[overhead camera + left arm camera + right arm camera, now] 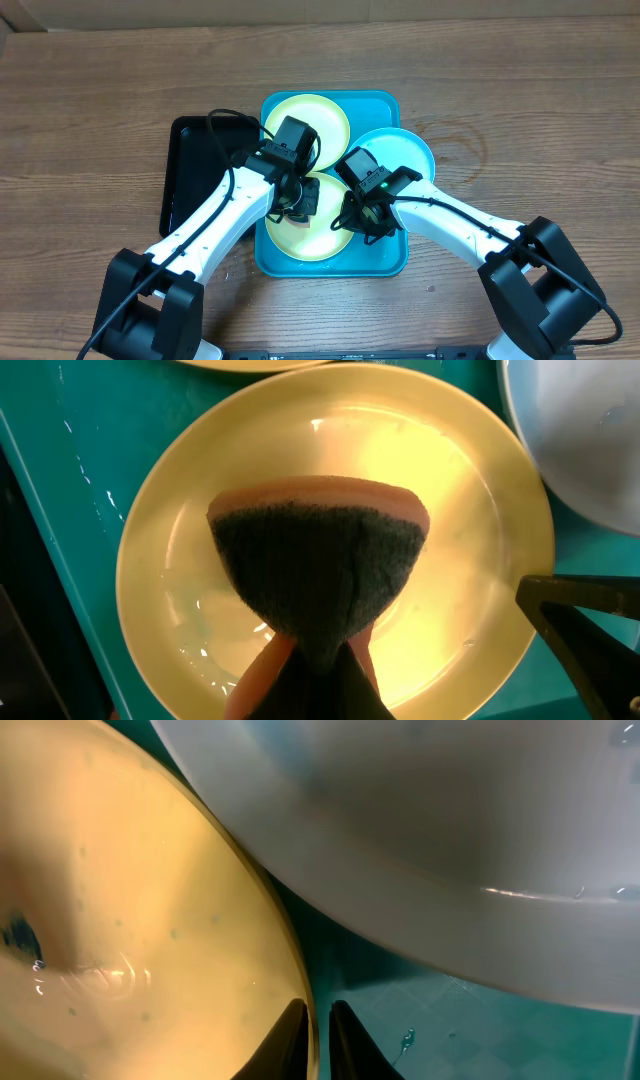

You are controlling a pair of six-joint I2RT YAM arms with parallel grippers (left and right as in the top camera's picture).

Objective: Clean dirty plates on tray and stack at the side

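- Overhead: a brown, wood-grain wooden table (90, 120) fills the view. At its centre sits the large turquoise rectangular plastic tray (392, 262), and just beside it on the left is a smaller black rectangular tray (185, 180).
- The turquoise tray holds a far yellow-green plate (322, 112) of round shallow plastic and a near yellow-green plate (312, 242) like it. A light blue plate (412, 150) overhangs the tray's right rim.
- Both arms reach in over the near plate and cover much of it, the left gripper (300, 202) and the right gripper (366, 216) close together.
- Left wrist: the left gripper (315, 682) is clamped on a folded orange sponge (320, 555), its dark scouring face above the wet near yellow-green plate (470, 510). The light blue plate (590, 440) overlaps that plate's edge, and the turquoise tray (70, 490) shows around it.
- Right wrist: the right gripper (318, 1006) is nearly closed, one finger on each side of the near yellow-green plate (130, 870) rim and seemingly pinching it. The light blue plate (420, 820) looms overhead.
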